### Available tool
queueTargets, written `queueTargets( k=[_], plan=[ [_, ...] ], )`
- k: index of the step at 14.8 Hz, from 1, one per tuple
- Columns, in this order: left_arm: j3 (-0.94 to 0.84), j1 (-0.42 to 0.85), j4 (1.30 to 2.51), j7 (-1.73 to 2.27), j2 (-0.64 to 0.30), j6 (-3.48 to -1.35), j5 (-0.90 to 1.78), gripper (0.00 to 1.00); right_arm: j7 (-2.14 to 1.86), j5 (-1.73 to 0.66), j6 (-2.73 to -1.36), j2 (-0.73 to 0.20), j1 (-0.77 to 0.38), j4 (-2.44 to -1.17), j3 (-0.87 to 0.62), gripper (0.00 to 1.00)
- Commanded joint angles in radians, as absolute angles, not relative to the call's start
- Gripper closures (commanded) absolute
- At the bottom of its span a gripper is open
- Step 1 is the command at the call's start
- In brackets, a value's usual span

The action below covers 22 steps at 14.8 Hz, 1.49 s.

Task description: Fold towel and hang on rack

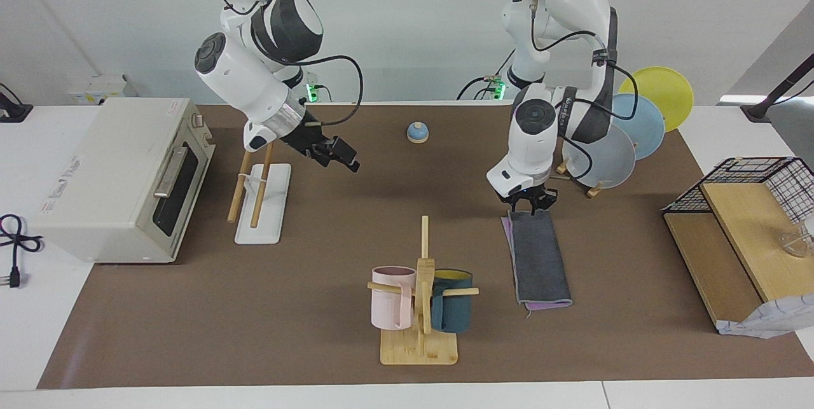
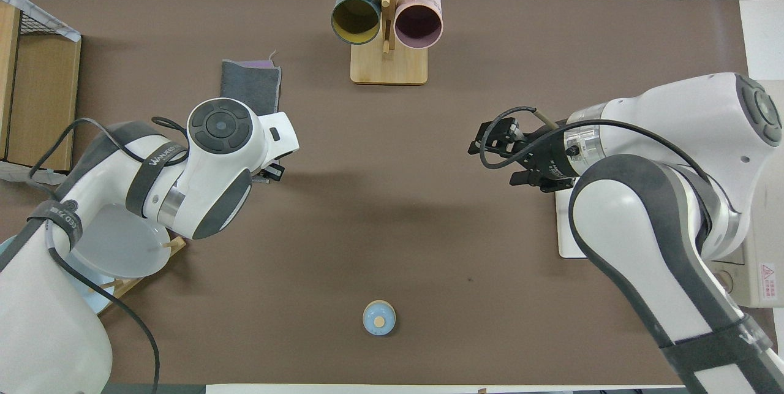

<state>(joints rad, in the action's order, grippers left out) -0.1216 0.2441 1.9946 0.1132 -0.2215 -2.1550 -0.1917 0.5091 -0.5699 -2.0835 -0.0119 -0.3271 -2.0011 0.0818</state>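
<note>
Toaster oven (image 1: 121, 180) occupies the surface's edge at the right arm's end, its door facing the mat. Just beside it stands the rack (image 1: 261, 196), two light wooden rods slanting up from a flat white base. The right end effector (image 1: 340, 156) hangs in the air over bare brown mat near the rack, its fingers spread apart and gripping nothing; this arm waits. A small blue knob-topped lid (image 1: 417, 133) sits near the middle of the edge closest to the robots. Toward the middle of the edge farthest from the robots stands a bamboo mug stand (image 1: 421, 307) with a pink mug (image 1: 391, 306) and a dark teal mug (image 1: 453, 309) hanging from its pegs. Toward the left arm's end the towel (image 1: 539, 257) lies flat on the mat, folded into a long strip, dark grey face up with purple showing along its edges. The left end effector (image 1: 525, 203) is down at the towel's end nearest the robots; its fingers are parted, not pinching the cloth. A plate stand with three plates (image 1: 629, 126) is next to that arm. A wire basket on a wooden shelf (image 1: 741, 224) fills the surface's corner.
</note>
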Motion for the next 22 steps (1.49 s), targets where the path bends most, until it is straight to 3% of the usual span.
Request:
queueTargets(
  k=[1, 5, 9, 22],
  plan=[
    [-0.121, 0.149, 1.968, 0.010, -0.196, -2.143, -0.036, 0.00, 0.545, -0.592, -2.115, -0.003, -0.345, -2.019, 0.081, 0.00],
    [-0.123, 0.012, 2.006, -0.168, -0.215, -2.290, 0.245, 0.00, 0.595, -0.594, -2.162, -0.005, -0.388, -2.023, 0.081, 0.00],
    [-0.123, -0.006, 2.005, -0.255, -0.304, -2.368, 0.377, 0.01, 0.731, -0.669, -2.264, -0.018, -0.451, -2.039, 0.081, 0.00],
    [-0.123, 0.021, 2.043, -0.253, -0.325, -2.368, 0.414, 0.48, 0.833, -0.736, -2.293, -0.018, -0.479, -2.045, 0.081, 0.00]
  ],
)
